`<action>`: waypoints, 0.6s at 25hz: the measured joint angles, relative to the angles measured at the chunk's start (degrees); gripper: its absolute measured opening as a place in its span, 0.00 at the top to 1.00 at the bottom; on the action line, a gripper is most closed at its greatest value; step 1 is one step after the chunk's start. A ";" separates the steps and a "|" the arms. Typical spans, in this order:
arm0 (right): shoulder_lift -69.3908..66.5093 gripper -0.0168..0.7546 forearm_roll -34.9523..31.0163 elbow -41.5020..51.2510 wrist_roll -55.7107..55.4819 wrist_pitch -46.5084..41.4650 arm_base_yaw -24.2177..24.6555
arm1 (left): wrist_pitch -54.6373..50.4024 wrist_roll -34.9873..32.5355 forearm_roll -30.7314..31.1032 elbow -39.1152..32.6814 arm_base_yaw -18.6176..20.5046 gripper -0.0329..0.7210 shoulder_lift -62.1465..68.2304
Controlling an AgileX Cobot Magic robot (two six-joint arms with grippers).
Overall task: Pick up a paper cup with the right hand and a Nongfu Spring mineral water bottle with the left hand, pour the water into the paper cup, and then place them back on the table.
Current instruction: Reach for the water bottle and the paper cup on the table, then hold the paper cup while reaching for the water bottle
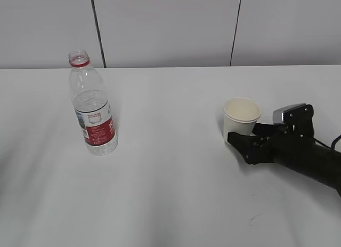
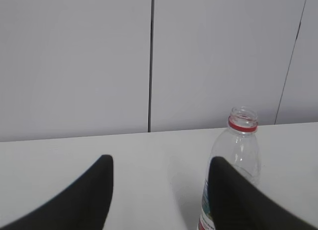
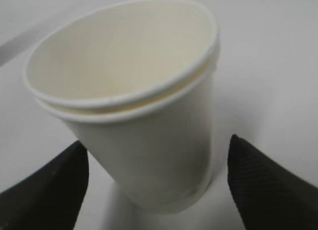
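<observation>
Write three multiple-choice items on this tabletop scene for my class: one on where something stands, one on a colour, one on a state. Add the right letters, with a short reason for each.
1. Seen from the exterior view, where does the paper cup stand compared with the Nongfu Spring mineral water bottle?
A. To its right
B. To its left
C. On top of it

2. What colour is the ring on the bottle's neck?
A. Blue
B. Red
C. Green

3. How is the right gripper placed at the cup?
A. Open, one finger on each side of it
B. Holding it high in the air
C. Far off, beside the bottle

Key: 1 A, since the cup is right of the bottle on the table. 2 B, since the ring shows red. 3 A, since gaps show between both fingers and the cup.
</observation>
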State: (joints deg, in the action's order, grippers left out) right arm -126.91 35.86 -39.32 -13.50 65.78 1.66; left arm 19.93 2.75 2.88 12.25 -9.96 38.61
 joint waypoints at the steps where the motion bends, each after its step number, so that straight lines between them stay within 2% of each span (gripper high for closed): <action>1: -0.23 0.14 0.09 -0.57 -0.03 0.00 -0.67 | 0.00 0.00 0.00 0.00 0.00 0.46 0.00; 7: -2.15 0.14 -0.58 -4.33 -0.12 0.00 -3.84 | 0.00 0.00 0.00 0.00 0.00 0.46 0.00; 15: -4.98 0.14 -2.56 -8.41 -0.38 0.00 -5.26 | 0.00 0.00 0.00 0.00 0.00 0.46 0.00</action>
State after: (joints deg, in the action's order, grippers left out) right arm -131.89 33.30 -47.73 -13.87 65.78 -3.60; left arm 19.93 2.75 2.88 12.25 -9.96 38.61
